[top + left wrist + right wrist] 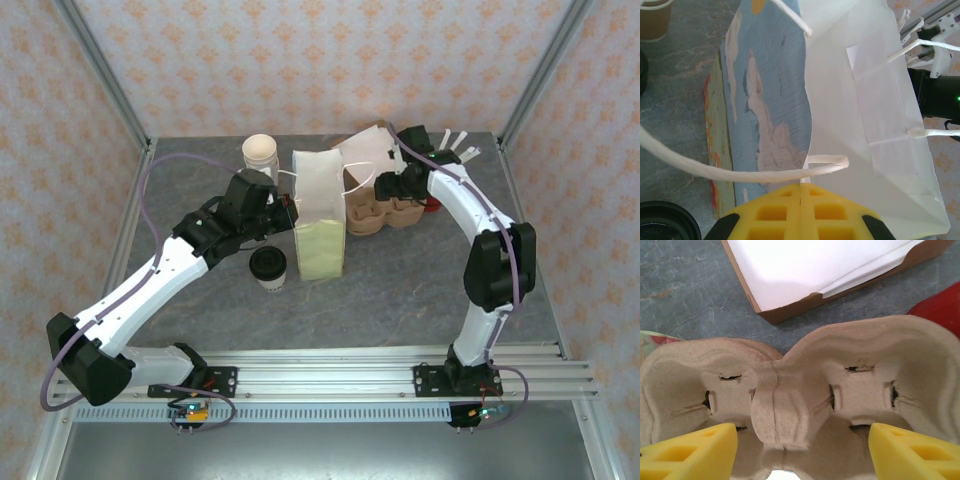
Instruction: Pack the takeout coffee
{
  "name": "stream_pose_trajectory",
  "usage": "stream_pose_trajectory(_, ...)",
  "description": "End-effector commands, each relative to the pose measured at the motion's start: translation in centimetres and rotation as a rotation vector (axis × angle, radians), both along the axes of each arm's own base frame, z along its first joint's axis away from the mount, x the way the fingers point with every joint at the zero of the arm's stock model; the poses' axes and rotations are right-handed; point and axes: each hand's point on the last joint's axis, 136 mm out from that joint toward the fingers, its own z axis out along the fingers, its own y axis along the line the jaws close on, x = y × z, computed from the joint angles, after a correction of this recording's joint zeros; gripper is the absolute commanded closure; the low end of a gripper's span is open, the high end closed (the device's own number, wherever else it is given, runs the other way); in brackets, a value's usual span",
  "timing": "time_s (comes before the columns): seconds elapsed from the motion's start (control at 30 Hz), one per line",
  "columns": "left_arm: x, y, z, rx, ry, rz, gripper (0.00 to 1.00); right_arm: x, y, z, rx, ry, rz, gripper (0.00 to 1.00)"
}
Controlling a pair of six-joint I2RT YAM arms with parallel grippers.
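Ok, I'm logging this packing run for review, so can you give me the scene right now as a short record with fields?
takeout coffee: lidded, upright on the table, left of the paper bag, outside it
paper bag: standing, mouth open
left gripper: jaws shut, apparently pinching the bag's rim by a handle
right gripper: jaws open, astride the cup carrier
cup carrier: right of the bag, visible wells empty
packed: not yet

One paper bag (318, 215) mid-bench, one lidded takeout coffee (268, 266) near left of it, one lidless cup or cup stack (259, 153) far left, one pulp cup carrier (385, 213) right, one brown box (368, 152), two robot arms (150, 285).
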Motion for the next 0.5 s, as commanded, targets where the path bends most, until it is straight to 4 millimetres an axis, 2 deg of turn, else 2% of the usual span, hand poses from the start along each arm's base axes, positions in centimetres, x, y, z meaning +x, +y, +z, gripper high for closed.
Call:
stream_pose_trajectory(0.0, -0.6, 0.9, -0.3, 0.033, 0.005, 0.025, 1.0, -0.1, 0.3, -0.4, -0.02, 0.029, -0.018, 0.31)
stream_pose_trajectory(0.27, -0.7, 1.3, -0.3, 0.055, -0.002, 0.026, 0.99, 0.1, 1.4, -1.8, -0.046, 0.055, 0.009, 0.39)
stream_pose_trajectory(0.47, -0.7, 1.3, -0.2, 0.059, -0.004, 0.022, 0.99, 0.4, 0.7, -2.3, -0.105, 0.062, 0.003, 0.44)
